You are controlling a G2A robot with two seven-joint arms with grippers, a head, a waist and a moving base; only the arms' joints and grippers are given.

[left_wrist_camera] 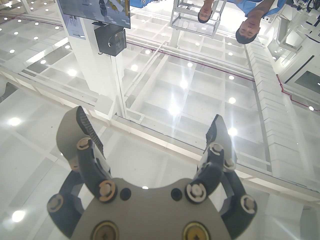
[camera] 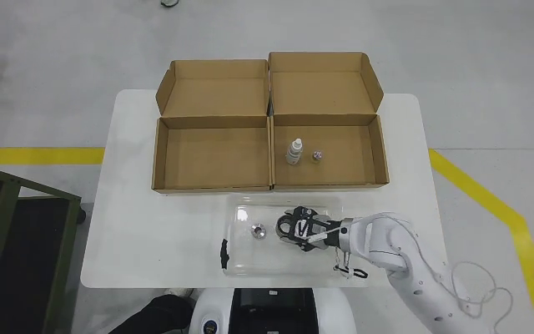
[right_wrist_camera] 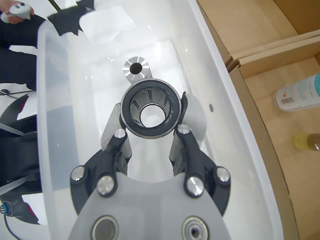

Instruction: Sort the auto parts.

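Observation:
My right gripper (right_wrist_camera: 150,116) (camera: 294,227) is above the clear plastic bin (right_wrist_camera: 225,81) (camera: 242,259), shut on a black-rimmed cylindrical bearing (right_wrist_camera: 150,108) that it holds between its fingers. Just beyond it in the bin lies a small silver fluted metal part (right_wrist_camera: 136,69) (camera: 259,231). The right cardboard box (camera: 367,167) holds a white bottle (camera: 295,151) (right_wrist_camera: 300,96) and a small yellow-capped part (camera: 316,155) (right_wrist_camera: 306,141). The left cardboard box (camera: 213,159) has nothing in it. My left gripper (left_wrist_camera: 150,126) is open, pointing up at the ceiling.
A black scrap (right_wrist_camera: 70,18) (camera: 224,253) and white padding (right_wrist_camera: 105,23) lie at the bin's left end. Both boxes have flaps standing open at the back. A person's hand (right_wrist_camera: 15,13) with a controller is beyond the table edge.

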